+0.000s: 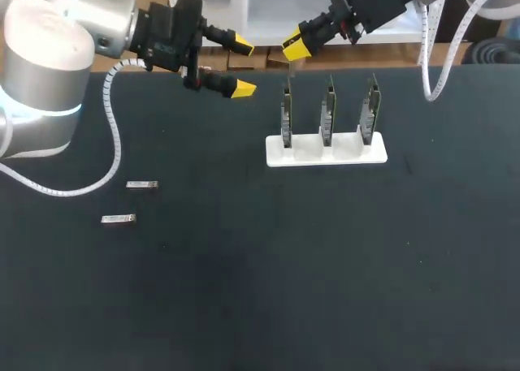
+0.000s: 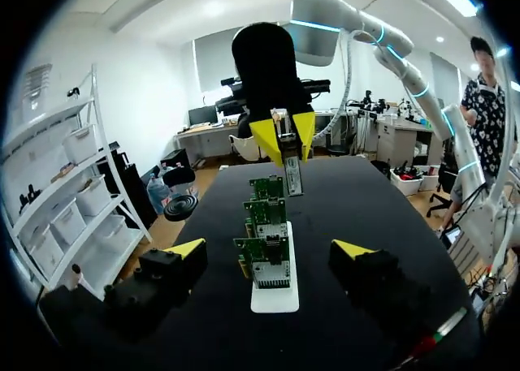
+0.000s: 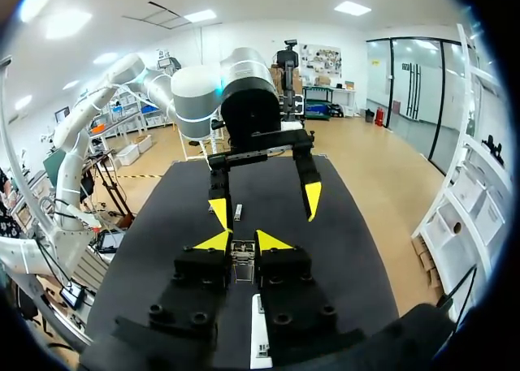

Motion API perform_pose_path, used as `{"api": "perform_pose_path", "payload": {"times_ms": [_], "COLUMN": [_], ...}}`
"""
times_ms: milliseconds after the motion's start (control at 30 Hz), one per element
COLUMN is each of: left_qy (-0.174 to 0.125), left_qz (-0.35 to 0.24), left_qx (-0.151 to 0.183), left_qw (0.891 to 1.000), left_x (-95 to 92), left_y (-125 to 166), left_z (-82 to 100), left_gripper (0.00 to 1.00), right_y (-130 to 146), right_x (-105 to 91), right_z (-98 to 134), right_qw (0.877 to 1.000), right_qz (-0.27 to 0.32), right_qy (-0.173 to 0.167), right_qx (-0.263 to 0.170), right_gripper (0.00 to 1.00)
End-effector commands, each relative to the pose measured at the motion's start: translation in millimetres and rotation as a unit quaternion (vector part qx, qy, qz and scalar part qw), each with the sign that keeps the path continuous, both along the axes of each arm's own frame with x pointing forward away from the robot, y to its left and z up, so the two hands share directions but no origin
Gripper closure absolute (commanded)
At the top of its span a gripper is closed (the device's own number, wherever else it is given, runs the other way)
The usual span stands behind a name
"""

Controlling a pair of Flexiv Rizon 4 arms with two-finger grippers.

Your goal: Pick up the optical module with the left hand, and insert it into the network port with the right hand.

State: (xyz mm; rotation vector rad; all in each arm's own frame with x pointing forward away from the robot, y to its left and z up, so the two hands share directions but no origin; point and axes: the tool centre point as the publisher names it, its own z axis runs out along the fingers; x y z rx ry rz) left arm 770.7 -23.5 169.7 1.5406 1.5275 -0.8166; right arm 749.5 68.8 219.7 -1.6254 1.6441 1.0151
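The right jaws are pinching a slim silver optical module (image 3: pixel 242 264), holding it near the top of the end circuit board (image 1: pixel 286 115) in the white stand (image 1: pixel 325 153); the left jaws are standing spread.

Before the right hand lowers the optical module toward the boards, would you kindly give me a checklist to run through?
1. Optical module gripped by the right hand: ok, a finger on each side.
2. Left hand open and apart from the module: ok.
3. Module lined up with the leftmost board: cannot tell from these angles.
4. White stand flat on the table with three boards upright: ok.
5. Two spare modules out of the path: ok, they lie well away from the stand.
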Motion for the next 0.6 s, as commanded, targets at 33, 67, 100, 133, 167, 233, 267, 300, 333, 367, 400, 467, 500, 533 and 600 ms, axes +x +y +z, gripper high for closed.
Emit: {"api": "perform_pose_path", "payload": {"times_ms": [33,67,100,133,167,233,267,300,333,367,400,467,500,533,600], "left_qy": [0.009,0.009,0.009,0.009,0.008,0.004,0.005,0.005,0.005,0.005,0.007,0.011,0.012,0.015,0.017], "left_qz": [-0.001,-0.003,-0.004,-0.004,-0.007,-0.011,-0.013,-0.014,-0.017,-0.017,-0.018,-0.016,-0.017,-0.017,-0.018], "left_qx": [0.023,0.026,0.029,0.029,0.031,0.042,0.043,0.044,0.048,0.050,0.051,0.055,0.057,0.060,0.059], "left_qw": [1.000,1.000,1.000,1.000,0.999,0.999,0.999,0.999,0.999,0.999,0.999,0.998,0.998,0.998,0.998], "left_x": [6.3,6.1,5.8,5.3,4.6,2.3,1.2,0.0,-1.4,-2.7,-3.7,-6.6,-7.8,-9.4,-10.8], "left_y": [-7,-8,-8,-9,-9,-10,-10,-9,-9,-8,-8,-7,-7,-7,-7], "left_z": [-2.3,-3.3,-4.5,-5.6,-6.7,-9.0,-10.3,-11.4,-12.7,-14.2,-16.2,-20.3,-21.4,-23.5,-24.7], "left_gripper": [0.00,0.00,0.00,0.00,0.00,0.00,0.00,0.00,0.00,0.00,0.00,0.00,0.00,0.00,0.00], "right_y": [0,0,0,0,0,-1,-1,-1,-1,-1,-1,-1,-1,-1,-1], "right_x": [-1.5,-1.6,-1.6,-1.7,-1.7,-1.9,-2.0,-2.0,-2.1,-2.2,-2.2,-2.3,-2.3,-2.4,-2.7], "right_z": [1,1,1,1,1,2,2,2,2,2,2,2,2,2,2], "right_qw": [1.000,1.000,1.000,1.000,1.000,1.000,1.000,1.000,1.000,1.000,1.000,1.000,1.000,1.000,1.000], "right_qz": [-0.001,-0.001,-0.001,-0.002,-0.002,-0.002,-0.002,-0.002,-0.002,-0.002,-0.002,-0.002,-0.002,-0.002,-0.002], "right_qy": [-0.002,-0.002,-0.002,-0.003,-0.003,-0.003,-0.003,-0.003,-0.004,-0.004,-0.004,-0.004,-0.003,-0.003,-0.003], "right_qx": [0.000,0.000,0.000,0.000,0.000,0.000,0.000,0.000,0.000,0.000,0.000,0.000,0.000,0.000,0.000], "right_gripper": [1.00,1.00,1.00,1.00,1.00,1.00,1.00,1.00,1.00,1.00,1.00,1.00,1.00,1.00,1.00]}}
